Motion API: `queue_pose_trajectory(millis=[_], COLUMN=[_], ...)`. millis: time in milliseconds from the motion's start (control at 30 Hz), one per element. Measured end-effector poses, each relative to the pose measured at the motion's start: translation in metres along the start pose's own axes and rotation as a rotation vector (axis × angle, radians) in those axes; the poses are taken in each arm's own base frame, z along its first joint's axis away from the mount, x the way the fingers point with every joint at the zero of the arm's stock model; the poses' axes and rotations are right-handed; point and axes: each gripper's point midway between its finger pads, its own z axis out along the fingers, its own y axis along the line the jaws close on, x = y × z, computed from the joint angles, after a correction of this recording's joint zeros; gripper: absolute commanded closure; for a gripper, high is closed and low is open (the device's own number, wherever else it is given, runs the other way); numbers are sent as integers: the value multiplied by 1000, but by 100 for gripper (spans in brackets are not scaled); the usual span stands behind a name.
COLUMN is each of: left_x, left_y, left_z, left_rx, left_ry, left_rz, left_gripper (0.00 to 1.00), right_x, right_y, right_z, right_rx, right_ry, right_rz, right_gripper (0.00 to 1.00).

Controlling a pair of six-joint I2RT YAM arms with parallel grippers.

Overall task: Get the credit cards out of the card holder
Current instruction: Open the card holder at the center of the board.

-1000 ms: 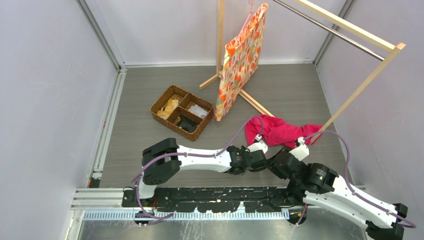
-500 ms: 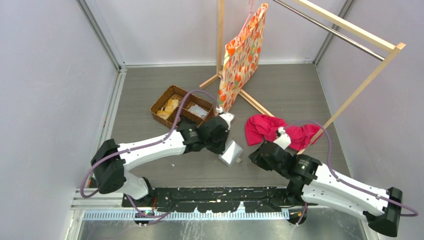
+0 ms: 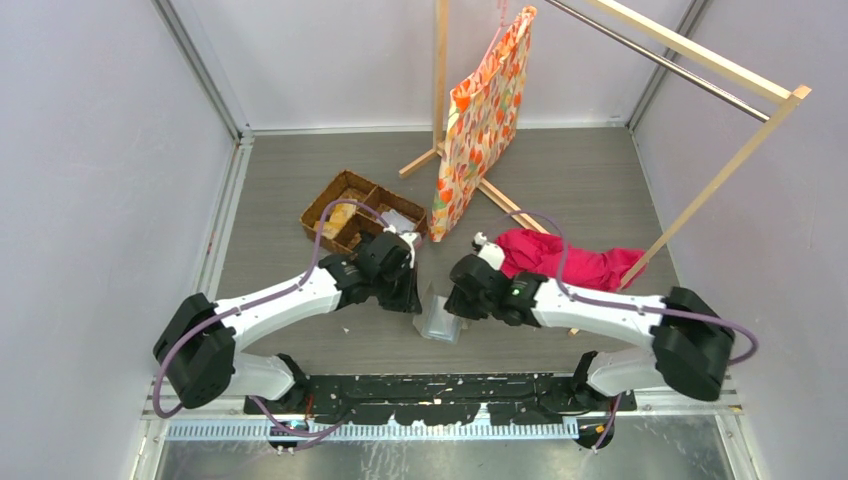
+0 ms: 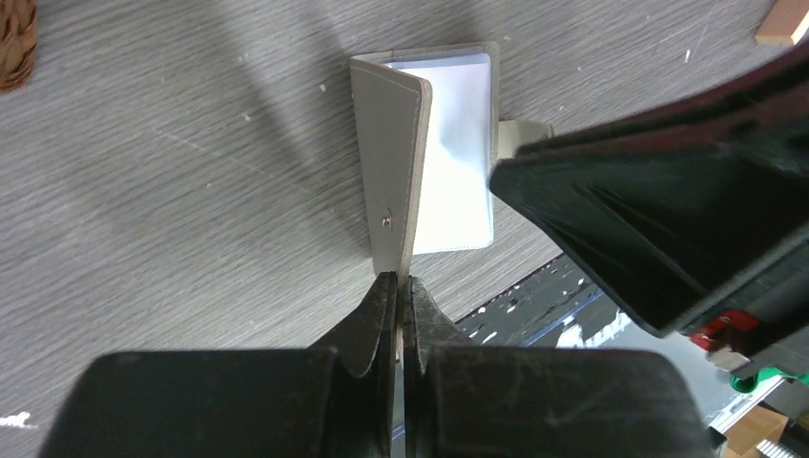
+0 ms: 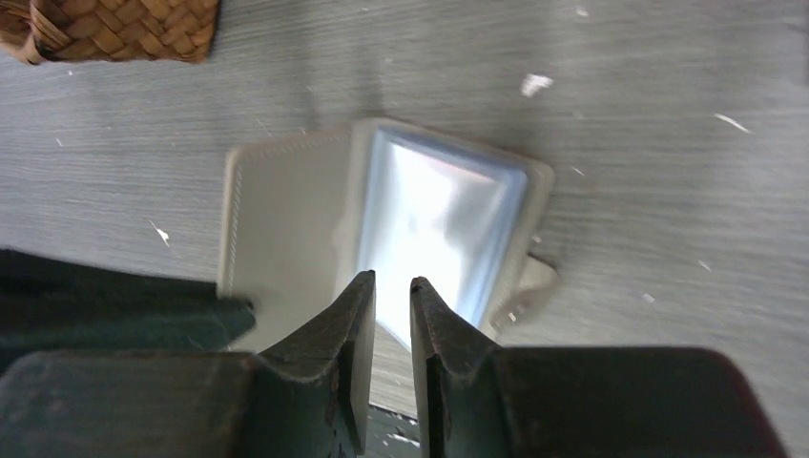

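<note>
The card holder [image 3: 438,320] stands half open on the floor between my two grippers. In the left wrist view its grey-olive flap [image 4: 391,172] rises upright, and my left gripper [image 4: 401,286] is shut on that flap's near edge. The pale blue clear sleeve panel [image 4: 458,162] lies flat beside it. My right gripper [image 5: 393,284] hovers over the sleeve panel [image 5: 439,219], jaws a narrow gap apart with nothing between them. The credit cards are hidden; only a whitish sheen shows through the sleeve. From above, the left gripper [image 3: 412,298] and right gripper [image 3: 462,298] face each other.
A brown wicker divided basket [image 3: 362,223] sits just behind the left gripper. A red cloth [image 3: 565,262] lies behind the right arm. A floral bag [image 3: 480,120] hangs from a wooden rack [image 3: 700,60] at the back. Walls close both sides.
The left arm has swung left and forward, its gripper now shut on the card holder's flap. The right gripper has travelled left to it, and its jaws have narrowed.
</note>
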Motion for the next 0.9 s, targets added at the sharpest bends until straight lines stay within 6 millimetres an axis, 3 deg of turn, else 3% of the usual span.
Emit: queue_pose_trajectory(millis=[133,367,567,733,900], left_x=[7,18,36,58,81], left_y=[8,31,50,45,43], left_z=[-5,-2,4,10,21], left_rx=[-27,-116,-177,-173,-203], left_ry=[2,9,57,98,165], left_rz=[-7,-29,-40,-41,-52], left_gripper=[100,99,99,99,99], right_x=[0,1,14,28,31], right_y=[18,-5,-38,-71,-74], right_z=[21,36,29,15,-1], right_rx=[-8,89,146,181,133], right_ry=[22,35,49,67,68], right_rz=[-6,3,21,47,64], right_gripper=[83,82,82,82,82])
